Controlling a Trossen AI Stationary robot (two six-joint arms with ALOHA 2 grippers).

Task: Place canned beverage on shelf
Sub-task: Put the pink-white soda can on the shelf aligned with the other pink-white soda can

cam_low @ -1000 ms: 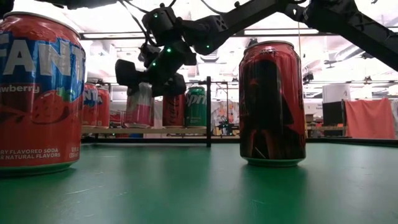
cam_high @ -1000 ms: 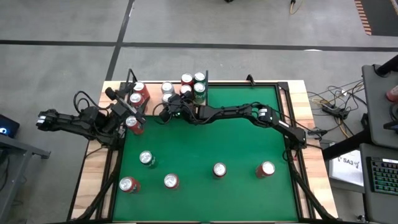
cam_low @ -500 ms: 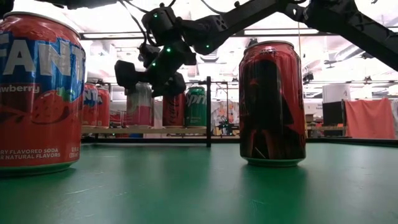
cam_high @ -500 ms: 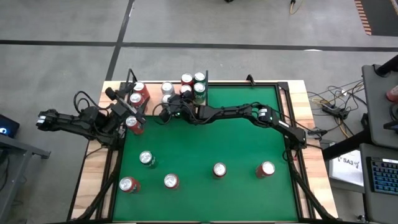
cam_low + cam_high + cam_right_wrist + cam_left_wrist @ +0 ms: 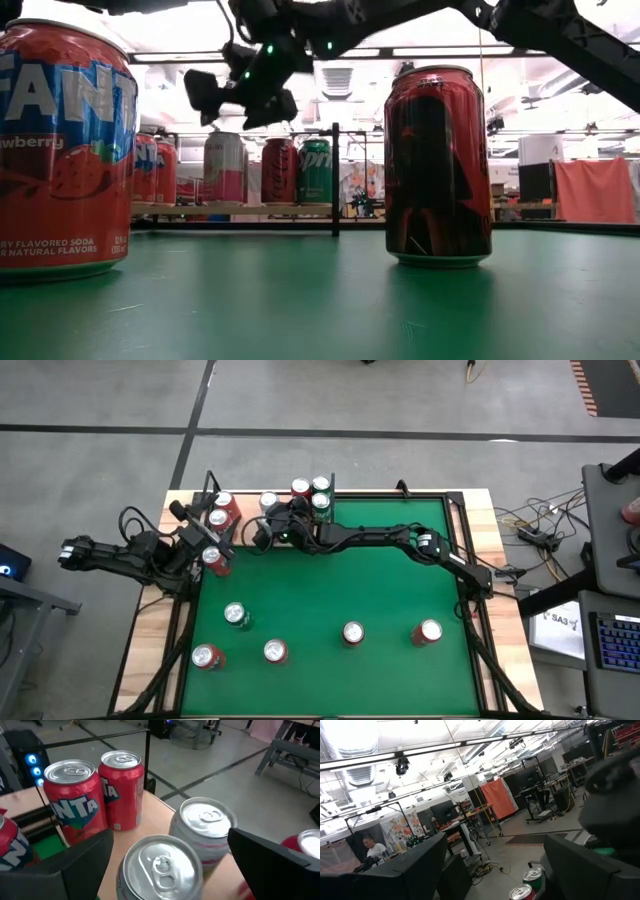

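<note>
Over shelf [image 5: 250, 510]: right gripper [image 5: 268, 528] jaws wide, empty, above cans [image 5: 160, 865].

A grey concrete floor [image 5: 330, 400] with dark seam lines fills the upper part of the high view. At the right edge stand a dark desk [image 5: 612, 510] and a keyboard [image 5: 612, 645], with cables [image 5: 530, 525] trailing beside them. In the low view, long ceiling lights [image 5: 470, 50] run across the top, and an orange-red cloth [image 5: 593, 190] hangs at the far right. In the left wrist view, a person [image 5: 372, 849] sits at lower left.

Bright overhead lighting, glare, blurred foreground
</note>
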